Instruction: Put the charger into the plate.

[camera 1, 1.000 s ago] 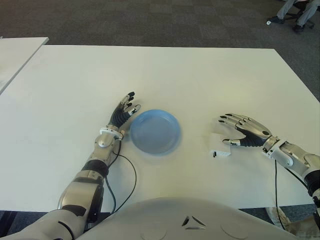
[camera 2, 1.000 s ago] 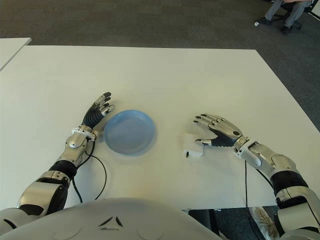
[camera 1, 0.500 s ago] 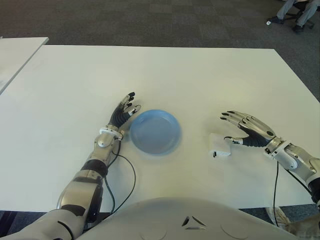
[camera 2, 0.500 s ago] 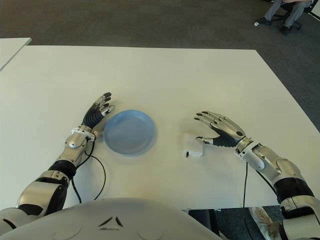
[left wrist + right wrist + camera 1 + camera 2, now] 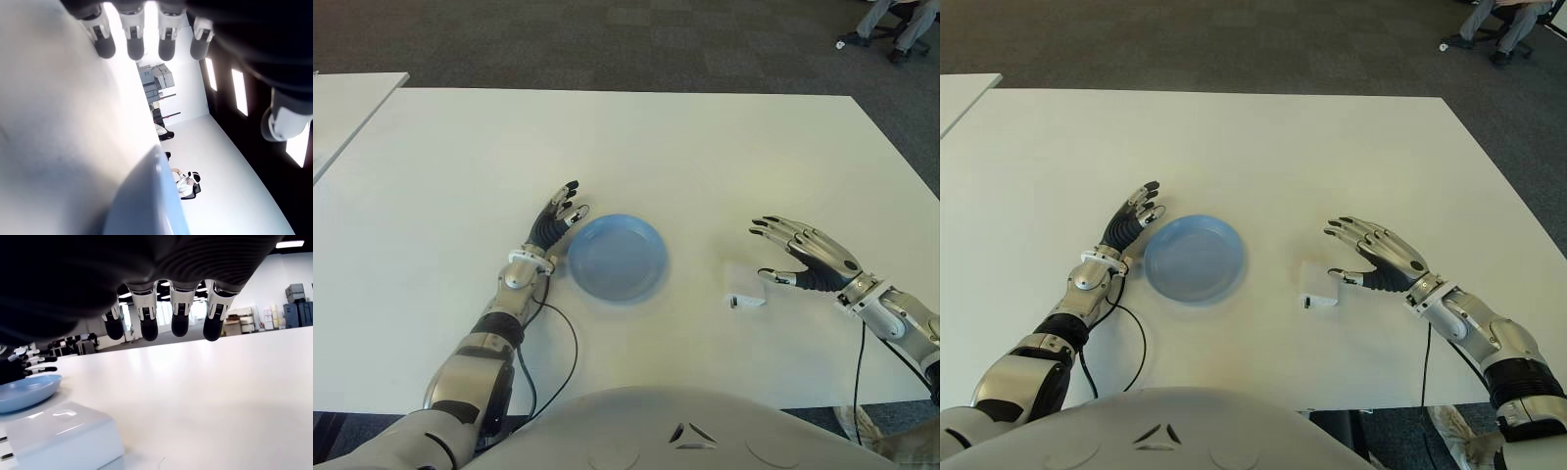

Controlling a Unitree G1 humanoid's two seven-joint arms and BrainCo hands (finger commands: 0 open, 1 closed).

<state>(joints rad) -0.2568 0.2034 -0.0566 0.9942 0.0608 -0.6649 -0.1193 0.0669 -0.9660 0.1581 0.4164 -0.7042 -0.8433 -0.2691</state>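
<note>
eye views: charger [image 5: 744, 287] lies on table [image 5: 705, 147], right of plate [image 5: 615, 257], not yet in it. right hand [image 5: 803, 259] beside charger; left hand [image 5: 553, 220] left of plate. wrist views: both hands' fingers spread, empty. grasp and transfer remain.

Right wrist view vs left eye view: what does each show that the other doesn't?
Only the right wrist view: the right hand's fingers from underneath, extended and holding nothing, plus shelving behind.

Only the left eye view: the whole table, both arms, the right hand beside the charger on its right, carpet and a seated person's legs.

Both: charger on the table, blue plate with nothing in it, left hand at its left rim.
</note>
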